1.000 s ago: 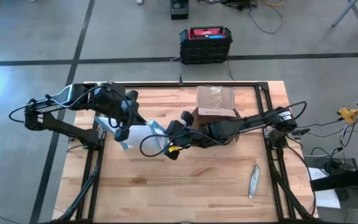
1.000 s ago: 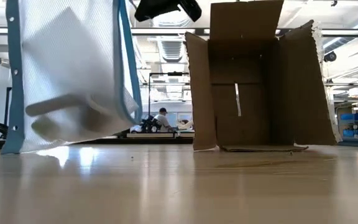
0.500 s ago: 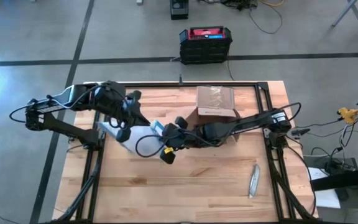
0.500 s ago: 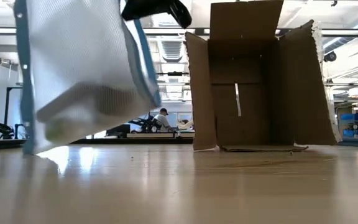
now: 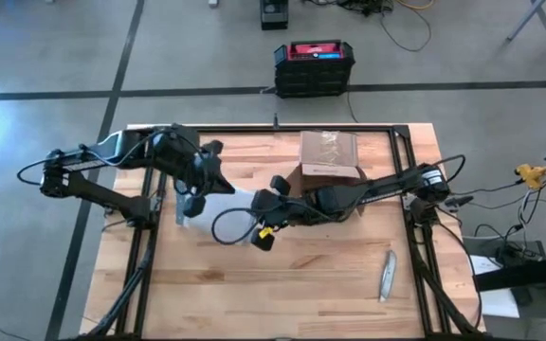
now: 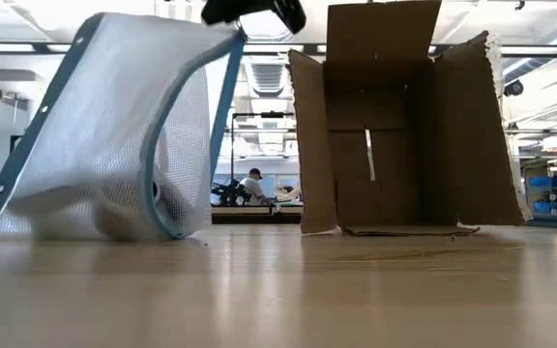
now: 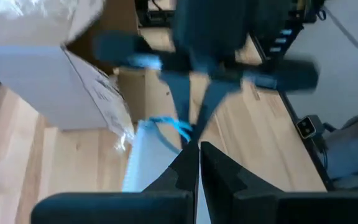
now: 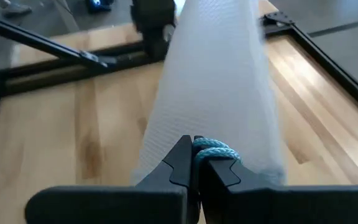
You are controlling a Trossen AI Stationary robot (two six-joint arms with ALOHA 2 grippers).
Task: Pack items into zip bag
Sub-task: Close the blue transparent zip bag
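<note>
- Since the earlier pictures the zip bag (image 6: 104,145) has come down. It hung in the air, and now its bottom sits on the desk (image 5: 320,275) and it slumps over to one side.
- The bag is on the left half of the desk, between the two claws. The cardboard box (image 5: 329,156) stands near the back edge, just to the right of it.
- Whitish lumps show low inside the bag in the low view. I think these are the items, but they are too blurry to be sure.
- The left claw (image 5: 200,194) is at the bag's left side. Its fingers are pressed together, and in the left wrist view nothing is pinched between them.
- The right claw (image 8: 194,155) is at the bag's right side. It is squeezed tight on a blue cord at the bag's top edge.
- The bag's long side runs from one claw to the other. Only the right claw holds it; the left claw is free above it.
- The blue strip (image 6: 222,101) runs up to the claw at the top of the low view. I think closing this edge comes next.
</note>
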